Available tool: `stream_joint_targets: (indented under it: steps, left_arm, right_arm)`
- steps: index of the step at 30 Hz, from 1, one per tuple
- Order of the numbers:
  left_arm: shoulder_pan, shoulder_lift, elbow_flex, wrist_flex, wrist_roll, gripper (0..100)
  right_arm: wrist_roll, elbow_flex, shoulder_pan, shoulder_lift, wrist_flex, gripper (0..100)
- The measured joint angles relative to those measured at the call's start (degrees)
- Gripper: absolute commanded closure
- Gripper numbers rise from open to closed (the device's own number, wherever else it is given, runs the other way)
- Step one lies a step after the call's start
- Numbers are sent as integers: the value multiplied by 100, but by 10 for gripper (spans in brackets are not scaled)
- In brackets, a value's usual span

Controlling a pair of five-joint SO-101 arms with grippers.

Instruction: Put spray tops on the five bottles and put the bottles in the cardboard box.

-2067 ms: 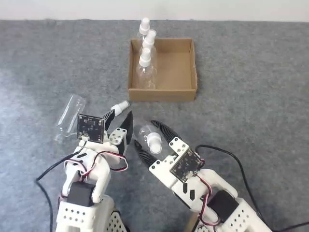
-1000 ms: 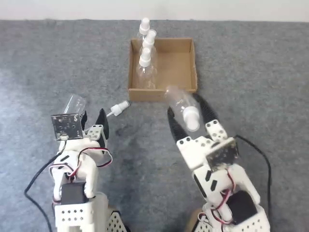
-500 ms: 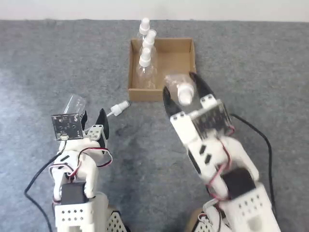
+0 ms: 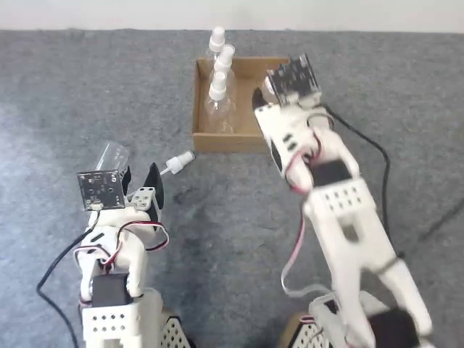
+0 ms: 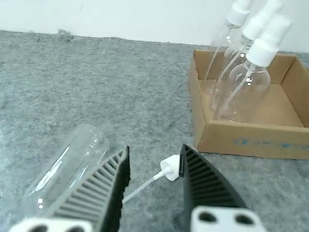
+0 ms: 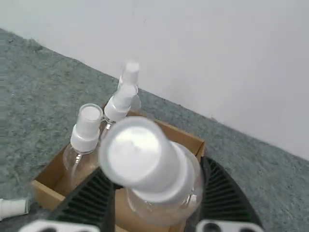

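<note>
L arm (image 4: pixel 116 254) tucked back by base, L gripper (image 5: pixel 153 155) low, pointing fwd, jaws apart. R arm (image 4: pixel 341 210) stretched far fwd, wrist pitched down, R gripper (image 6: pixel 154 176) clamped on capped bottle (image 6: pixel 140 154).

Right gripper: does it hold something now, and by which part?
Yes. The right gripper holds a spray bottle. Its jaws grip the clear body on both sides, just below the white spray top, above the cardboard box.
</note>
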Motion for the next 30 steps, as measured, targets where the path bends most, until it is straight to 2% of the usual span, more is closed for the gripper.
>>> stream_joint_targets:
  steps: [11, 17, 25, 30]
  left_arm:
    - [0, 0, 0, 0, 0, 840]
    - [0, 0, 0, 0, 0, 840]
    - [0, 0, 0, 0, 0, 840]
    - [0, 0, 0, 0, 0, 840]
  right_arm:
    - [0, -1916, 35, 2382, 0, 884]
    - [-343, -2637, 44, 3059, 0, 884]
    - [-404, -3314, 220, 3771, 9, 884]
    - [-730, -4123, 413, 4413, 536, 884]
